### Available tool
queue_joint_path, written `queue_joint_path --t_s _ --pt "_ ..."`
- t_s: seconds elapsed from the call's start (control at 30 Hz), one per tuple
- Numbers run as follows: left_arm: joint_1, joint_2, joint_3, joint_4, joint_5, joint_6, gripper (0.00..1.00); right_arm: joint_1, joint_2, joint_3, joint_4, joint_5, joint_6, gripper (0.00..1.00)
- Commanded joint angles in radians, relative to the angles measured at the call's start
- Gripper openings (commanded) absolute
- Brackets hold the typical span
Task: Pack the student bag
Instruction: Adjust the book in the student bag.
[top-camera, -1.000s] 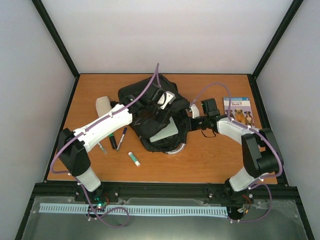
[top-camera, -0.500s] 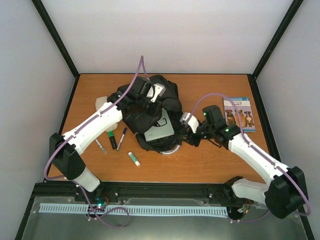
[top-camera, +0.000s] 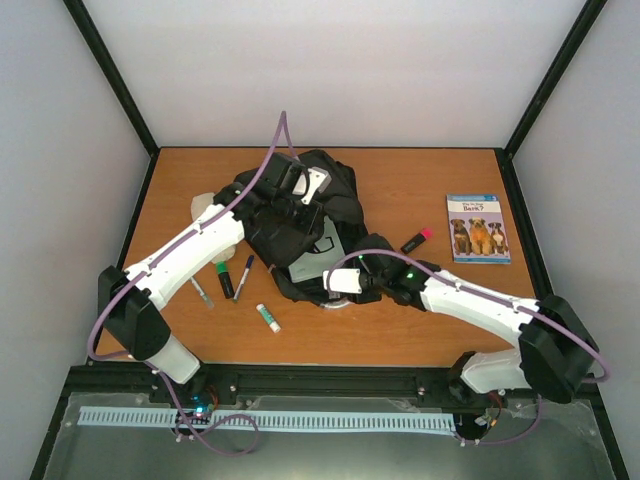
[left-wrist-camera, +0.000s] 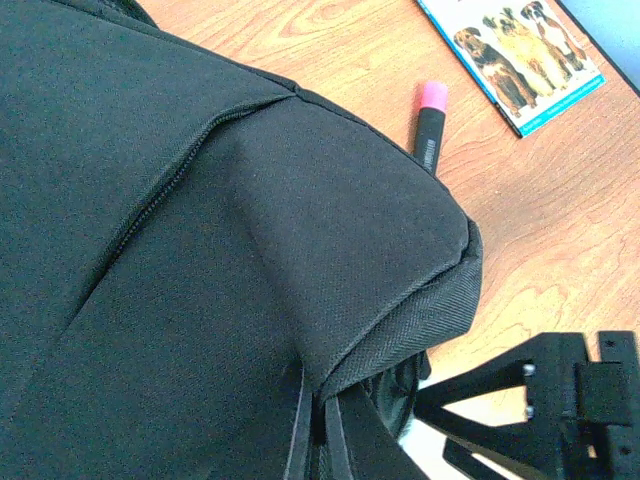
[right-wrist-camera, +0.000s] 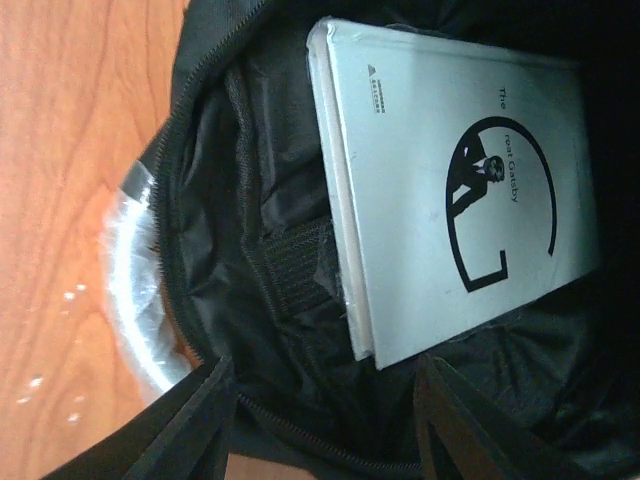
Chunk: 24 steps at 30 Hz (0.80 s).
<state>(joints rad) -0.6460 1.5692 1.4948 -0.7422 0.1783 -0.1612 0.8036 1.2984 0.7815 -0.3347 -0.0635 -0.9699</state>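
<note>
The student bag lies crumpled left of centre in the top view, its mouth facing the lower right. A white book sits just inside the mouth, with one corner close to the zip edge.

My right end effector hangs at the opening with its fingers spread and nothing between them. My left end effector is on the upper part of the bag and is pressed together. I judge it is pinching fabric to hold the mouth up, as its fingers are closed on a fold of the bag.

- **Mouth collapsing:** if that left pinch slips, the flap would drop over the book and close the opening.
- **Snagging:** my spread right fingers are next to the zip teeth and loose lining. If I pull back carelessly I could catch them and drag the bag, or tip the book out onto the table.
- **Bag shifting:** a clear ring-shaped thing is under the rim, so the bag may skid on it.
- **Things left out:** the pink-capped marker and the dog book lie to the right, and the glue stick lies to the lower left. A shifted bag could knock any of them out of easy reach.
</note>
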Motion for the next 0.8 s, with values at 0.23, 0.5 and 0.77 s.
queue_joint_path --t_s 0.23,0.5,0.77 --pt "0.010 -0.056 0.040 0.062 0.068 -0.008 0.01 0.040 0.228 0.030 0.232 0.178 -0.185 0.53" --pt "0.010 -0.045 0.041 0.055 0.060 -0.006 0.01 0.042 0.402 0.040 0.484 0.280 -0.302 0.51" --pt "0.009 -0.047 0.035 0.060 0.074 -0.009 0.01 0.011 0.469 0.081 0.740 0.384 -0.376 0.32"
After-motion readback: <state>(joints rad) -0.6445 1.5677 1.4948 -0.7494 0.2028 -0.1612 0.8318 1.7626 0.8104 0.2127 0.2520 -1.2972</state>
